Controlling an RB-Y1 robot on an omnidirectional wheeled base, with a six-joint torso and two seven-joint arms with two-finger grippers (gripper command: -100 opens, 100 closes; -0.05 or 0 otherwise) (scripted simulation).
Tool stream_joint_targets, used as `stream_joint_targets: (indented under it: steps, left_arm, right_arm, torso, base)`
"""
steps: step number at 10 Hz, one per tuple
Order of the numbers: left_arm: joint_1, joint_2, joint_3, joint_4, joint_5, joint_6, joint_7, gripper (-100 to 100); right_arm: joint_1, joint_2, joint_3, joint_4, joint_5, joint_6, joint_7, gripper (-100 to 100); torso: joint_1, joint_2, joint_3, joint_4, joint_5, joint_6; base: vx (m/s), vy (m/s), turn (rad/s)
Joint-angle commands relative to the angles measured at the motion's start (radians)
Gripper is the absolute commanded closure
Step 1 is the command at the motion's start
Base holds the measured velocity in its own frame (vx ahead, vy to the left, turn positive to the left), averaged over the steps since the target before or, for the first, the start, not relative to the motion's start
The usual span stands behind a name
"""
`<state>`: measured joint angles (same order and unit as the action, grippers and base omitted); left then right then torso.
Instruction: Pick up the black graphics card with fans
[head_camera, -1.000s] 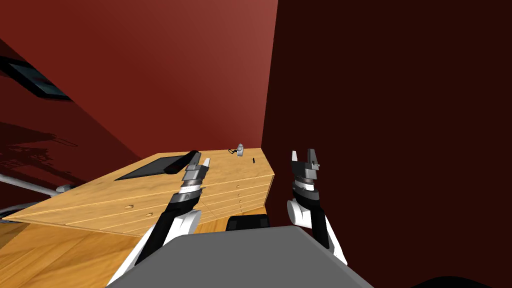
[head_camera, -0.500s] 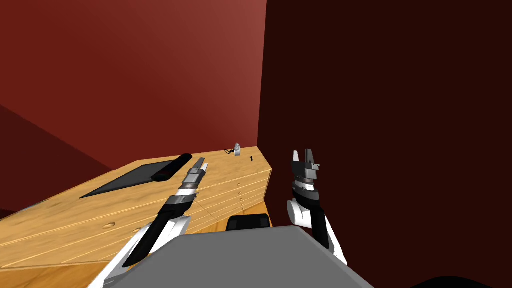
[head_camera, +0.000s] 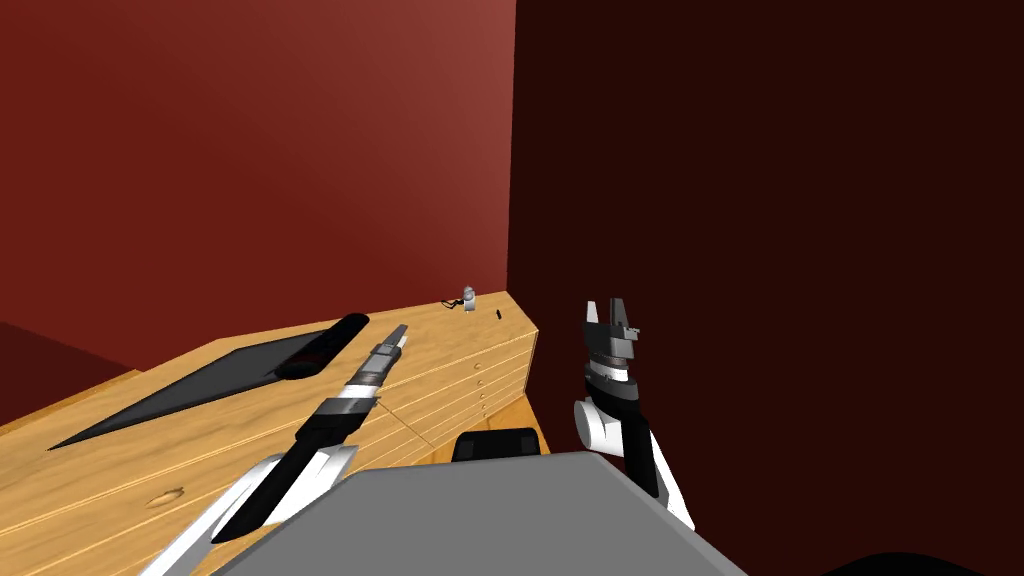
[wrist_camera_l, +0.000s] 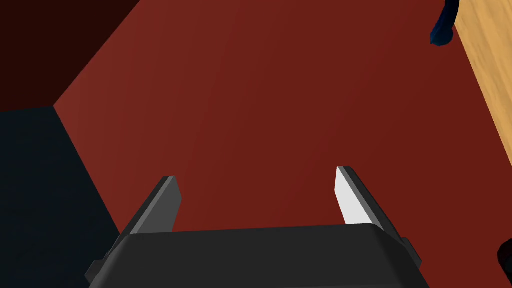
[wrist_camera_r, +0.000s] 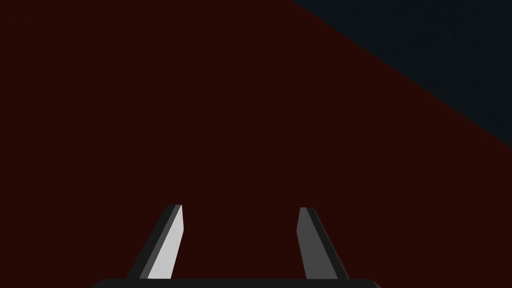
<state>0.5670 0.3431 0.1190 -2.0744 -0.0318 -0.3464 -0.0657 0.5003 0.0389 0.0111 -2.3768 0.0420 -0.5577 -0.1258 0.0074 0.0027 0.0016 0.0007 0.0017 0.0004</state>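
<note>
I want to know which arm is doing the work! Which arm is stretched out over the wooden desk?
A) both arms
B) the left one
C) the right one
B: the left pincer reaches out over the wooden desk, while the right pincer is held up beside it, in front of the dark wall.

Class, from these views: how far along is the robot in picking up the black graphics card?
Done: the robot is at the wooden drawer unit, left gripper open over its top beside a long black object on a dark mat, not the card; no fans discernible. In hand: the approach; that gripper faces the red wall and holds nothing. Left: descending onto the card, closing, lifting. The right gripper is raised, open.
</note>
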Motion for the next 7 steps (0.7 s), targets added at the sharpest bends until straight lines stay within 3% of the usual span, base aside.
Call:
stream_joint_targets:
  steps: [1, 3, 5, 6, 7]
  left_arm:
    - [0.004, 0.03, 0.008, 0.016, -0.003, 0.003, 0.001, -100]
    - [0.013, 0.1, 0.034, 0.083, -0.017, 0.015, 0.007, -100]
    - [0.016, 0.16, 0.044, 0.131, -0.025, 0.021, 0.012, -100]
    - [0.016, 0.171, 0.044, 0.138, -0.025, 0.021, 0.012, -100]
    - [0.018, 0.213, 0.053, 0.179, -0.033, 0.026, 0.018, -100]
  right_arm:
    - [0.0, 0.0, 0.0, 0.0, 0.0, 0.0, 0.0, 0]
    - [0.0, 0.0, 0.0, 0.0, 0.0, 0.0, 0.0, 0]
    - [0.0, 0.0, 0.0, 0.0, 0.0, 0.0, 0.0, 0]
    - [0.0, 0.0, 0.0, 0.0, 0.0, 0.0, 0.0, 0]
    - [0.0, 0.0, 0.0, 0.0, 0.0, 0.0, 0.0, 0]
  torso:
    - [0.0, 0.0, 0.0, 0.0, 0.0, 0.0]
    - [-0.001, 0.0, 0.0, 0.0, 0.0, 0.0]
    - [0.001, 0.0, 0.0, 0.0, 0.0, -0.001]
    - [0.001, 0.001, 0.0, 0.0, 0.0, 0.0]
    - [-0.001, 0.0, 0.0, 0.0, 0.0, -0.001]
  base:
    - [-0.051, 0.064, -0.132]
    - [-0.071, 0.093, -0.406]
    - [-0.088, 0.089, -0.263]
    - [-0.079, 0.065, -0.145]
    - [-0.089, 0.059, -0.366]
